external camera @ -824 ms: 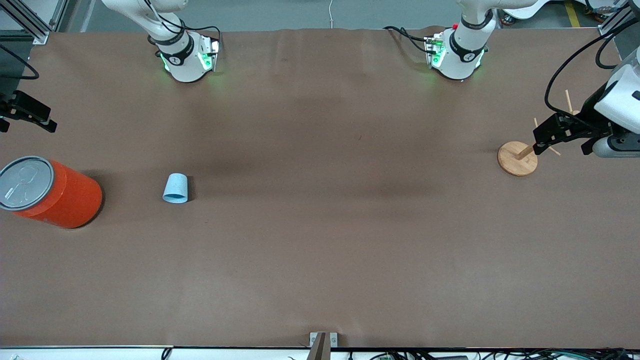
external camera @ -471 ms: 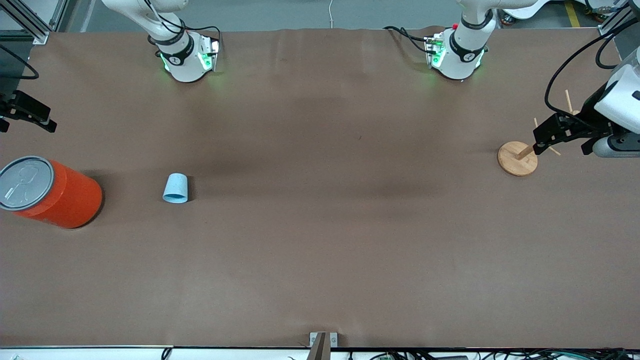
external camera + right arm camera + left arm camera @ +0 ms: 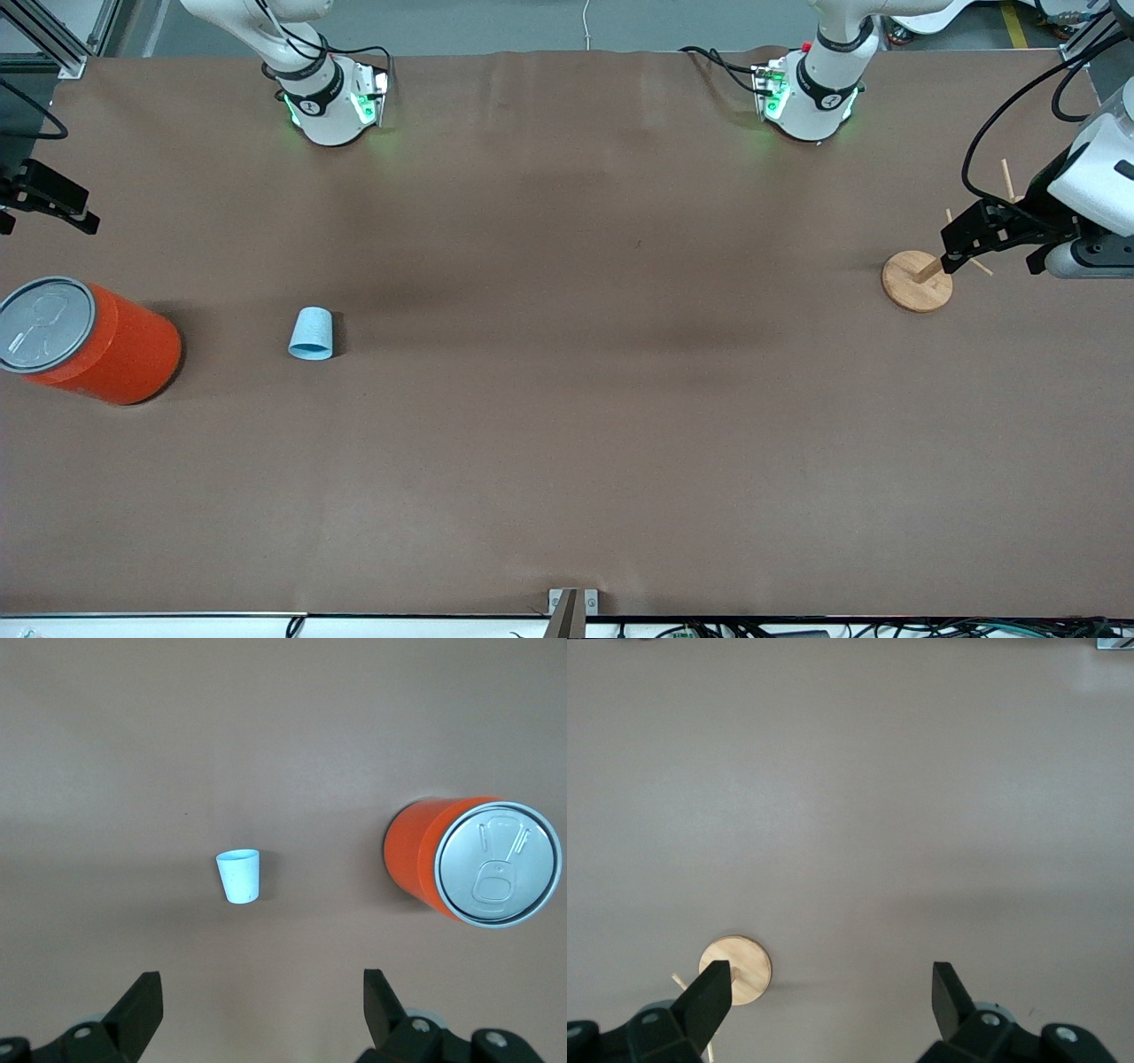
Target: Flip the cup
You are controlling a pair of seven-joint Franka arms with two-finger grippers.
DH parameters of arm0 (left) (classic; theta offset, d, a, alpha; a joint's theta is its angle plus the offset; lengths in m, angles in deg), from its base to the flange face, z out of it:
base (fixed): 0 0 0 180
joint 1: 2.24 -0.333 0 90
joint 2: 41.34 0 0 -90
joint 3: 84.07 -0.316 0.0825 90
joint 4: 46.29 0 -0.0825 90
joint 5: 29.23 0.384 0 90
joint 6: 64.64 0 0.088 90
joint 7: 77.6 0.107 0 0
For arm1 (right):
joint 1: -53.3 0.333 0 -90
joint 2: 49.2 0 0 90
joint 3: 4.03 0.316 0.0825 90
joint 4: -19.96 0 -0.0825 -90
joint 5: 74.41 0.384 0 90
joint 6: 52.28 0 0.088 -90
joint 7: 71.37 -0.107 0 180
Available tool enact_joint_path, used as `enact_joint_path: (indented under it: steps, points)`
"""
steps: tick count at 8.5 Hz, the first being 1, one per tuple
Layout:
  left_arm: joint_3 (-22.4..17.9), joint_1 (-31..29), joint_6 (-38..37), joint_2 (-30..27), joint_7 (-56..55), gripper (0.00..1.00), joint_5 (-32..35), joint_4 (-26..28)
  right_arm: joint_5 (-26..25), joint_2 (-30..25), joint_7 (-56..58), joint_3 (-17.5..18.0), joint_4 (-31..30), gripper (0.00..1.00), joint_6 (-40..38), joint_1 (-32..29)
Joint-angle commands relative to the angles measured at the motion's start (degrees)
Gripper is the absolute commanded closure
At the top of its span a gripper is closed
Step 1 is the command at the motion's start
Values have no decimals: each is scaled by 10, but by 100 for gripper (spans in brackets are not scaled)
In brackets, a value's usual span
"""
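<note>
The small light blue cup (image 3: 311, 334) rests on the brown table toward the right arm's end, its wide end toward the front camera; its inside shows. It also shows in the right wrist view (image 3: 239, 877). My right gripper (image 3: 49, 221) is open and empty, up in the air at the table's end, above the orange can and apart from the cup; its fingers are spread wide in its wrist view (image 3: 261, 997). My left gripper (image 3: 992, 255) is open and empty over the wooden stand at the left arm's end; it also shows in its wrist view (image 3: 830, 990).
A large orange-red can (image 3: 111, 346) with a grey lid stands beside the cup, at the right arm's end of the table, and shows in the right wrist view (image 3: 474, 864). A round wooden stand (image 3: 917, 282) with thin pegs sits under the left gripper (image 3: 735, 967).
The left gripper has drifted very slightly over the wooden stand. The cup, the can and the right gripper have not moved.
</note>
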Motion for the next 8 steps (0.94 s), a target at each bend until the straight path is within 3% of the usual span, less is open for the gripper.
enact_joint_path:
  steps: [1, 2, 8]
  points:
    - [1, -3, -8, -4, -1, 0, -5, -4, 9, 45, 7, 4, -7, 0, 10, 17]
    - [1, -4, -8, -4, -1, 0, -5, -4, 9, 69, 7, 4, -35, 0, 54, 34]
    - [1, -4, -8, -3, -1, 0, -7, -2, 4, 64, 10, 5, -372, 0, 462, 69]
